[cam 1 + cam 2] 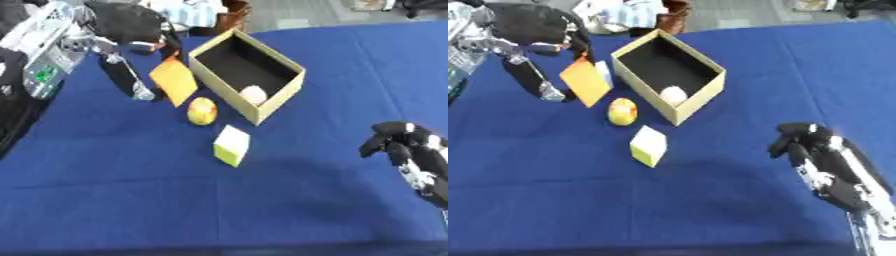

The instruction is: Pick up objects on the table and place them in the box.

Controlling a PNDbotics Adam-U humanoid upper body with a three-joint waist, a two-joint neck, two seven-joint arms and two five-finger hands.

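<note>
Your left hand (131, 22) sits at about 10 o'clock from the box (278, 95), up near the table's far left, and its fingers are pinched on the top edge of the orange card (173, 81). The card hangs tilted, its lower corner close to the blue table (131, 190), just beside the box's left wall. That hold by the upper edge makes sense — it leaves the card's flat face free to clear the rim when you swing it over. One dark finger reaches down past the card at roughly 8 o'clock from it; I can't tell whether it touches the cloth.

The box stands open with a pale round object (254, 93) already inside, resting against the near corner. So the task looks partly done, with the card as the piece in hand.

Three things are left on the cloth, one of them pale blue and partly hidden behind the card. The yellow-and-red ball (202, 110) lies just outside the box's near-left wall, at 7 o'clock from the box. The yellow-green block (232, 145) sits near it, further toward you at 6 o'clock.

Your right hand (811, 145) waits at 4 o'clock, well apart from everything — fingers curled in, holding nothing. It is closer to the block than the left is, so it would be the natural choice for that one.

Mind the ball: it could roll if the card brushes it.
</note>
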